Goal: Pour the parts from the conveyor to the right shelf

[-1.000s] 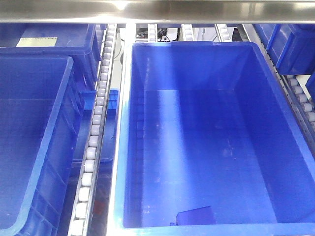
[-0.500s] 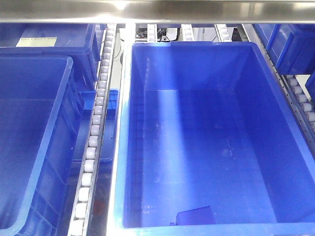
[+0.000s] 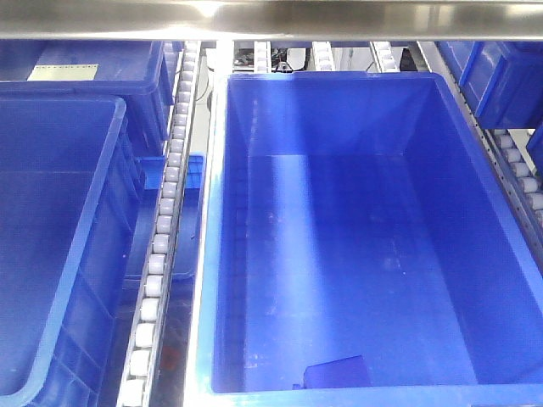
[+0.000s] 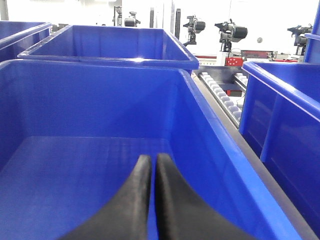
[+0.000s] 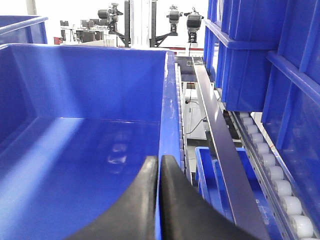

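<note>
nothing but the left gripper has budged since a second ago. one blue part [image 3: 337, 372] sits at the near edge of the big bin [image 3: 475, 220] on the right shelf [image 3: 165, 212]. left gripper [image 4: 151, 165] and right gripper [image 5: 158, 165] are both clenched on nothing, hanging over separate bins; can't tell which is nearer.

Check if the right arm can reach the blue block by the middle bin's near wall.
Probably yes: the block lies uncovered in the open-topped bin, and the right gripper, shut, sits by what looks like that bin's rim.
</note>
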Available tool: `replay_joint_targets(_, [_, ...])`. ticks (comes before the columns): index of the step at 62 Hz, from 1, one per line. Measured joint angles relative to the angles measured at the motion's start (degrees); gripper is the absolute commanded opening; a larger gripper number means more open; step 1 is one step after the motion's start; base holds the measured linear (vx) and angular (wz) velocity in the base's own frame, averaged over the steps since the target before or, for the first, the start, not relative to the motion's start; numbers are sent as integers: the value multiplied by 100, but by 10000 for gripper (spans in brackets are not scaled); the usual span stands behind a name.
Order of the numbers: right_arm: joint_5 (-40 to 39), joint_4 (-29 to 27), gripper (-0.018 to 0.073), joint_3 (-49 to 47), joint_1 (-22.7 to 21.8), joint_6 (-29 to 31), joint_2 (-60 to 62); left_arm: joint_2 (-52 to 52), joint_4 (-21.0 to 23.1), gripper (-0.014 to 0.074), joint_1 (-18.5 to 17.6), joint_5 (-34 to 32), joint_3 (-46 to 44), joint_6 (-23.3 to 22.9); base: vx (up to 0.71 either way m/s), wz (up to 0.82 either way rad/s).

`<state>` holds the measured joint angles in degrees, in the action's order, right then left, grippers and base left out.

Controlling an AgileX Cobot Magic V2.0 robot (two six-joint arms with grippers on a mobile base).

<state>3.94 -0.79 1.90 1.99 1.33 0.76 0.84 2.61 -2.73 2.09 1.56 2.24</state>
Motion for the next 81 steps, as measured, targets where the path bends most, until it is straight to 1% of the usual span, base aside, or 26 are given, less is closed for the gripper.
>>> replay_joint_targets(81, [0,0,-9,0,0,0,0,0,0,-6,0,0,0,-15,0,0])
